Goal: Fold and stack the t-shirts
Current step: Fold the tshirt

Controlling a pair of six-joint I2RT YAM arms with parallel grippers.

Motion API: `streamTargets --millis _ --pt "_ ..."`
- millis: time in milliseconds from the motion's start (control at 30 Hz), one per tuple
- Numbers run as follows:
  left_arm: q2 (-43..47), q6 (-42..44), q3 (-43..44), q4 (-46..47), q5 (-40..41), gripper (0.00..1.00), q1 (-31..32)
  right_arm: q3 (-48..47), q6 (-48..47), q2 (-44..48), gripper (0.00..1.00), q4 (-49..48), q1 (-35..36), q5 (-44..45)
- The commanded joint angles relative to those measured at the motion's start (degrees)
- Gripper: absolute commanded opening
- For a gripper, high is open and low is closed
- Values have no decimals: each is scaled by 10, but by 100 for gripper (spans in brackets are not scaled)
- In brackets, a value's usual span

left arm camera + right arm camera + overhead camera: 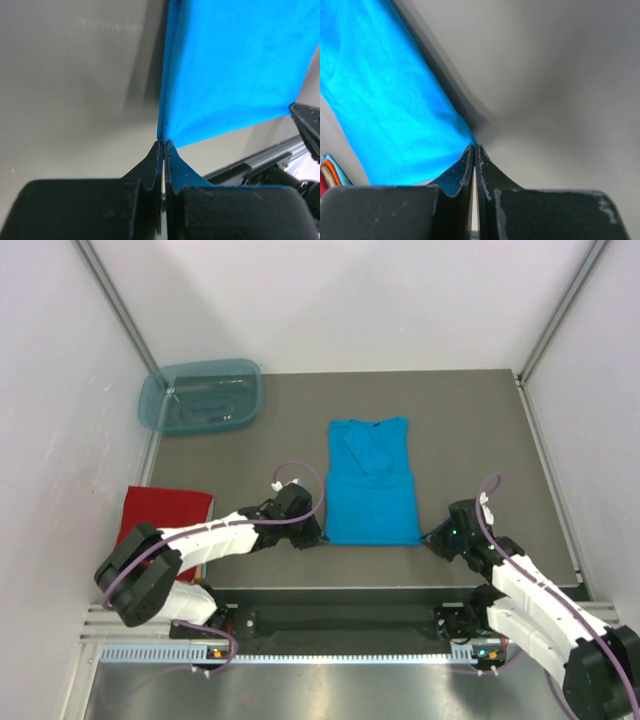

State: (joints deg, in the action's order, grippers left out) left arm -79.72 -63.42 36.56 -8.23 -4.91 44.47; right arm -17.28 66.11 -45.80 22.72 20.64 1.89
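The turquoise-blue t-shirt (371, 482) lies flat in the middle of the table, sleeves folded in, collar at the far end. My left gripper (318, 536) is shut on its near left hem corner (165, 134). My right gripper (425, 539) is shut on its near right hem corner (468, 140). The cloth rises from both pinched corners in the wrist views. The red t-shirt (165, 515) lies folded to a flat rectangle at the table's left edge, partly under my left arm.
A translucent blue-green plastic tub (202, 396) stands at the far left corner. White walls close in the table on three sides. A metal rail (340, 622) runs along the near edge between the arm bases.
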Motion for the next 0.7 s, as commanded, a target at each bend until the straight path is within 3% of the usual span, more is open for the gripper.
streamTargets --millis 0,333,667 --pt "34 -13 -18 -31 13 0 19 8 -16 46 0 45 14 22" --pt "90 -26 -18 -49 28 0 56 -14 -31 152 0 123 26 21" --pt "68 26 87 -125 86 0 46 -96 -66 88 0 105 26 43"
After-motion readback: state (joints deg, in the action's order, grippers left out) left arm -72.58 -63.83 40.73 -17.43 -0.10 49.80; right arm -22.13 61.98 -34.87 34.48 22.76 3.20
